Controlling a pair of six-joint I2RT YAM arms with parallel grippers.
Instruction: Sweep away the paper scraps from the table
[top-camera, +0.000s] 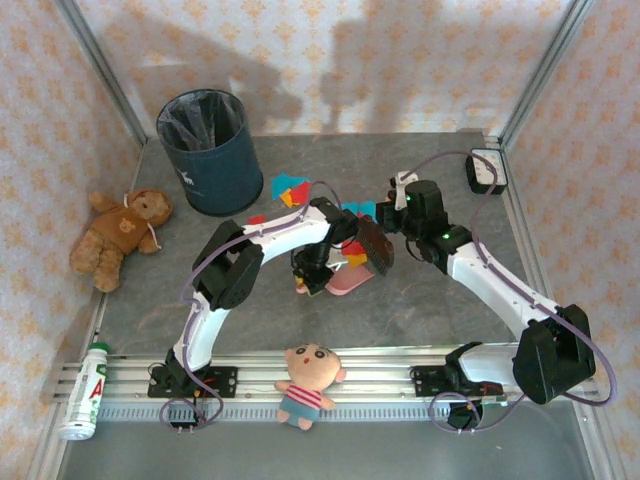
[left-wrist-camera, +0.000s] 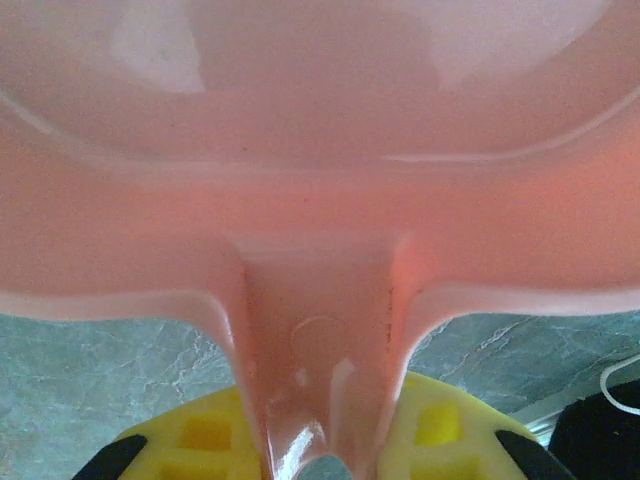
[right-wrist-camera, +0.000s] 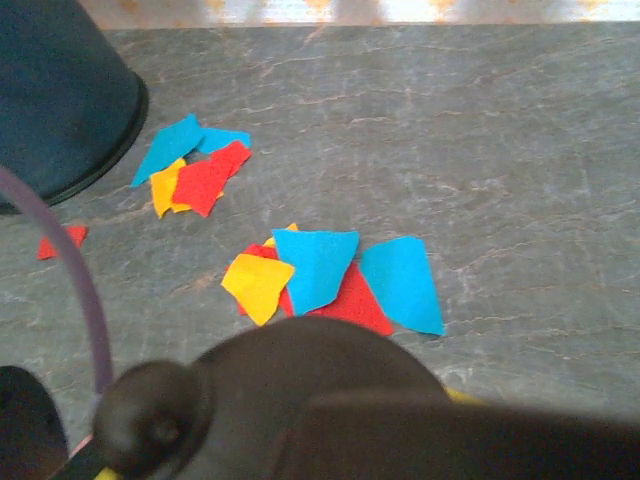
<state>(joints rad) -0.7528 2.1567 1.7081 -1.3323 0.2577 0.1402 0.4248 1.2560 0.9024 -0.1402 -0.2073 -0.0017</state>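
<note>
The left gripper (left-wrist-camera: 320, 445) is clamped on the pink dustpan (left-wrist-camera: 320, 200) handle, mid-table. The right gripper (top-camera: 398, 218) has its jaws closed on a dark brush. The paper scraps (right-wrist-camera: 315, 265) lie on the table (right-wrist-camera: 500, 130), beyond the dustpan and right of the blue bin (right-wrist-camera: 60, 90).

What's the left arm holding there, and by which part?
The left gripper holds the pink plastic dustpan by its narrow handle, clamped between the yellow fingers.

1 overhead, 2 close over table (top-camera: 420, 310)
</note>
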